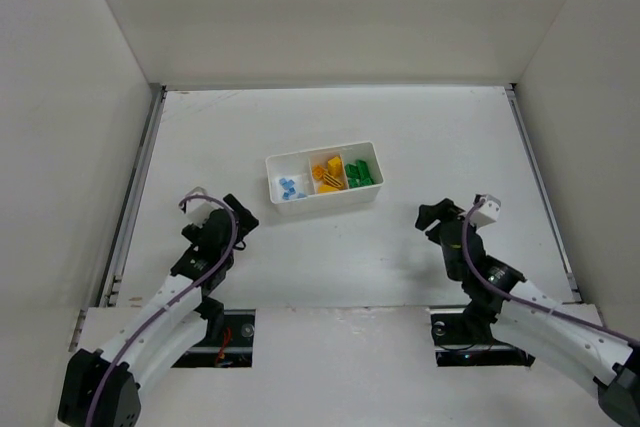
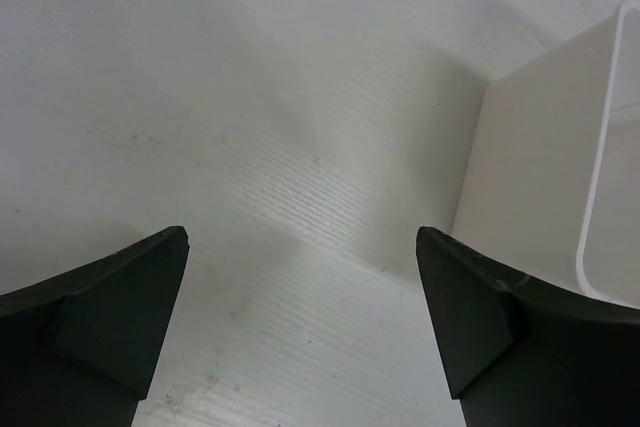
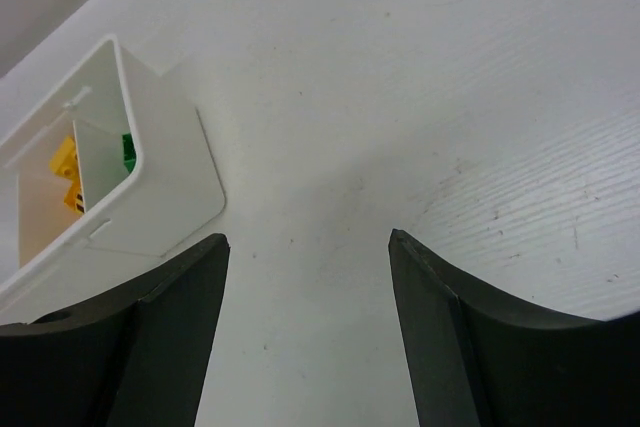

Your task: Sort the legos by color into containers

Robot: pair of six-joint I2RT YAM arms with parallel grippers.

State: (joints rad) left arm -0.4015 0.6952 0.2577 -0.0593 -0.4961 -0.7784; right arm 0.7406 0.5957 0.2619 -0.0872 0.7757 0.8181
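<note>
A small white tray (image 1: pixel 322 206) with three compartments sits mid-table. Its left compartment holds pale blue legos (image 1: pixel 290 187), the middle one yellow-orange legos (image 1: pixel 329 173), the right one green legos (image 1: pixel 359 174). My left gripper (image 1: pixel 243 215) is open and empty, low over the table left of the tray; the tray's wall (image 2: pixel 540 167) shows at the right of the left wrist view. My right gripper (image 1: pixel 430 217) is open and empty, right of the tray. The right wrist view shows the tray's end (image 3: pixel 160 197) with yellow-orange (image 3: pixel 66 167) and green (image 3: pixel 128 151) legos inside.
White walls enclose the table on the left, back and right. Metal rails (image 1: pixel 135 187) run along both side edges. The arm bases sit at the near edge.
</note>
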